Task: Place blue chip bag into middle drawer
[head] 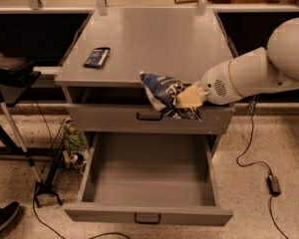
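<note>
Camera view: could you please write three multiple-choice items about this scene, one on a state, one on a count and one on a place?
1. The middle drawer is: A) shut B) taken out C) pulled open.
2. How many things lie on the cabinet top? A) none B) one C) three.
3. The blue chip bag is: A) held in the end effector at the cabinet's front edge B) lying on the floor C) inside the drawer.

Answers: 1 C, its box juts out below the upper drawer front. 2 B, only the small dark packet lies there. 3 A, the end effector is shut on the bag.
</note>
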Controlling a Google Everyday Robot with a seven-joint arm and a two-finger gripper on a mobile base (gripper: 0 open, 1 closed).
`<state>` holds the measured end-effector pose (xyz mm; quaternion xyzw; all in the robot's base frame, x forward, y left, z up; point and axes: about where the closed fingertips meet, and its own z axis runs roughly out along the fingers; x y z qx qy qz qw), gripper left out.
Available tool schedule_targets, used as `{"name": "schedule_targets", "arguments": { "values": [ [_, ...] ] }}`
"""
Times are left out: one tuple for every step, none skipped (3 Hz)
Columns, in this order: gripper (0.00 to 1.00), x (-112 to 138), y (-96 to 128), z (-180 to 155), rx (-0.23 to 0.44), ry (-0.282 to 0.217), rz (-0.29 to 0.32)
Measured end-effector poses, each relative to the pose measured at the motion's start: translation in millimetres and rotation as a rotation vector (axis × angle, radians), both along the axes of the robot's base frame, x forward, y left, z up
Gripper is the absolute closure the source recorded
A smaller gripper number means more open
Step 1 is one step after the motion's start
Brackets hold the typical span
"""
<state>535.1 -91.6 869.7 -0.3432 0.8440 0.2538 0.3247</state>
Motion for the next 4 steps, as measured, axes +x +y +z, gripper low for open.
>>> {"name": "schedule_targets", "arguments": {
  "values": [
    [1.00, 21.6, 31.4, -45.3, -0.015, 0.085, 0.143],
    [1.00, 56.2, 86.1, -90.4, 0.002, 0.232, 0.241],
    [1.00, 77.4, 134.3, -114.5, 0.012, 0.319, 0.326],
    [1.00, 81.8, 149.8, -120.4, 0.016, 0.349, 0.355]
  ]
}}
